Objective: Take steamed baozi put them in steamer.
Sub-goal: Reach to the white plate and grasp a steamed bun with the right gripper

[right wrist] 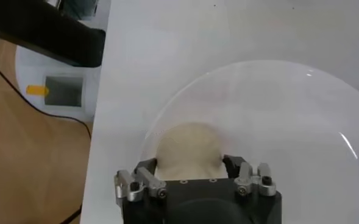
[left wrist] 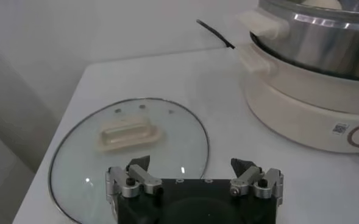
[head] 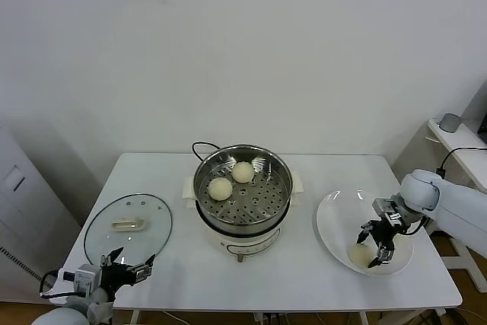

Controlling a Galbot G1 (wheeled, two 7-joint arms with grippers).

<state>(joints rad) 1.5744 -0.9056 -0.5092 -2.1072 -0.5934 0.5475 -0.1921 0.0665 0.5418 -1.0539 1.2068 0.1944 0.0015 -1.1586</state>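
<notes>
One steamed baozi [head: 360, 254] sits on the white plate [head: 335, 211] at the counter's [head: 304, 279] right end, directly beneath the right tool [head: 373, 250], whose fingers spread wide around it. Two more lie in the steamer [head: 243, 188]. The left tool [head: 128, 264] idles open near the glass lid [head: 128, 227].

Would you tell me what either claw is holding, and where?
Neither holds anything: the right claw is open around the baozi on the plate; the left claw is open.
</notes>
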